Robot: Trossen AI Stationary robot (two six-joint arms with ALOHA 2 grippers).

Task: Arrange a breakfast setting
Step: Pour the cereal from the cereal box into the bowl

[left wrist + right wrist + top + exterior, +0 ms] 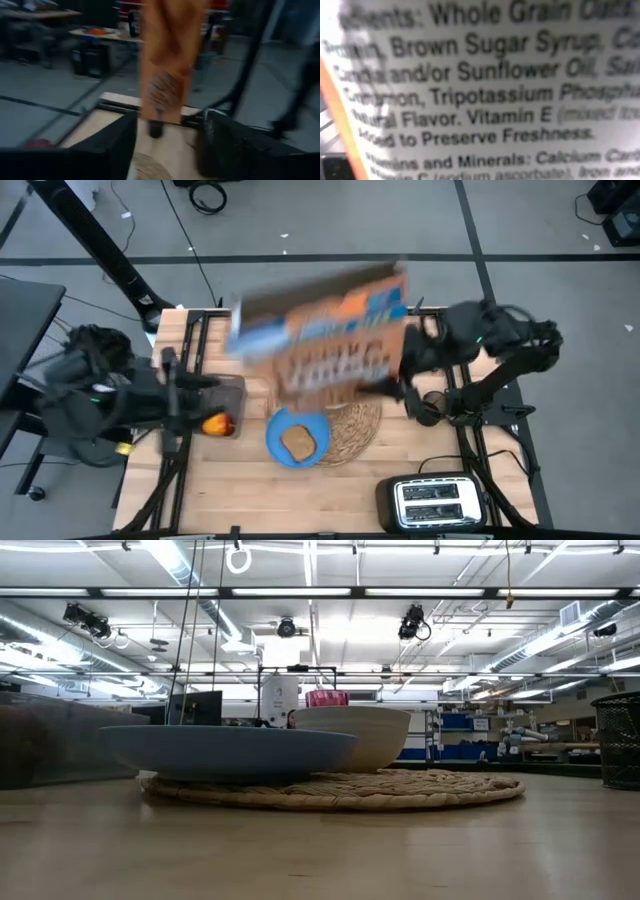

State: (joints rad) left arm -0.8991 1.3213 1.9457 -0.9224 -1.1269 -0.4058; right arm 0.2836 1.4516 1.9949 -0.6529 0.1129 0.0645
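The orange Cheerios box hangs blurred in the air above the table's middle. My right gripper is shut on its right end, and the box's printed side panel fills the right wrist view. My left gripper stands open at the table's left, short of the box and touching nothing. A blue plate with a toast slice lies with one edge on the round straw placemat. The red apple sits left of the plate. In the low view a white bowl stands on the placemat, with a red cup behind it. My right gripper holds the Cheerios box at its right end, coming in about level from the table's right side. The box itself hides the fingers in the wrist view, so the kind of hold does not show. The box is lifted clear, long way across the table.
A black-and-silver toaster stands at the near right corner. Bare wood lies at the near middle of the table. The left arm reaches in from the table's left edge beside the apple.
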